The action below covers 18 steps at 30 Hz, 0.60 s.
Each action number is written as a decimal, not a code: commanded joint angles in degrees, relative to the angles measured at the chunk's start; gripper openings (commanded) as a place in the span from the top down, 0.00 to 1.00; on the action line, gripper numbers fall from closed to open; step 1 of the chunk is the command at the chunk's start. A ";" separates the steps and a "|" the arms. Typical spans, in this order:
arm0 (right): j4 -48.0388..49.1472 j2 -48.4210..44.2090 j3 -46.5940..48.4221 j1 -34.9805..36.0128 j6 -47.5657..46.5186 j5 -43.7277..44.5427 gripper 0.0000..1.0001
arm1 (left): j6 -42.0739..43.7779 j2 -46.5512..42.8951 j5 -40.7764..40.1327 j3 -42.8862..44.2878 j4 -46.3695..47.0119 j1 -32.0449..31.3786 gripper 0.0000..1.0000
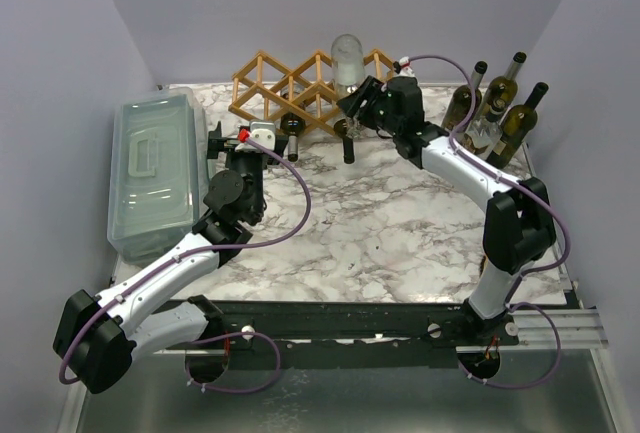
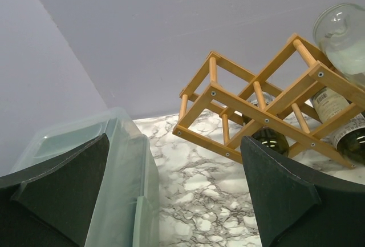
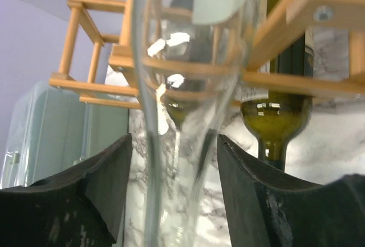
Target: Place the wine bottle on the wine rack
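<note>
The wooden wine rack (image 1: 290, 88) stands at the back of the marble table. It also shows in the left wrist view (image 2: 256, 101) and the right wrist view (image 3: 85, 81). Two dark green bottles lie in its lower cells, necks pointing forward (image 1: 348, 143). A clear glass wine bottle (image 1: 346, 57) rests tilted in the rack's top notch. My right gripper (image 1: 360, 101) is opening around its neck (image 3: 171, 161), the fingers (image 3: 108, 178) on either side of the glass. My left gripper (image 1: 258, 136) is open and empty (image 2: 174, 144), in front of the rack's left end.
A grey-green lidded plastic box (image 1: 152, 168) lies along the left side, close beside my left gripper (image 2: 114, 161). Several green wine bottles (image 1: 495, 108) stand in the back right corner, near my right arm.
</note>
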 commanded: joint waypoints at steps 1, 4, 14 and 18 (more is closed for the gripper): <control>1.70 -0.91 3.16 -0.11 -2.01 4.11 0.33 | -1.22 -0.34 1.07 0.59 -0.28 0.46 0.01; -1.89 -1.02 4.45 -0.09 -3.27 4.20 0.24 | -1.21 -0.46 0.90 0.55 -0.42 0.44 0.01; -6.53 -8.97 -0.38 -0.14 -7.89 4.32 0.11 | -1.87 -0.20 1.38 0.86 -1.03 0.55 0.01; -9.05 -14.06 -2.20 -0.16 -11.69 5.67 0.10 | -2.11 -0.30 1.11 1.02 -1.12 0.55 0.01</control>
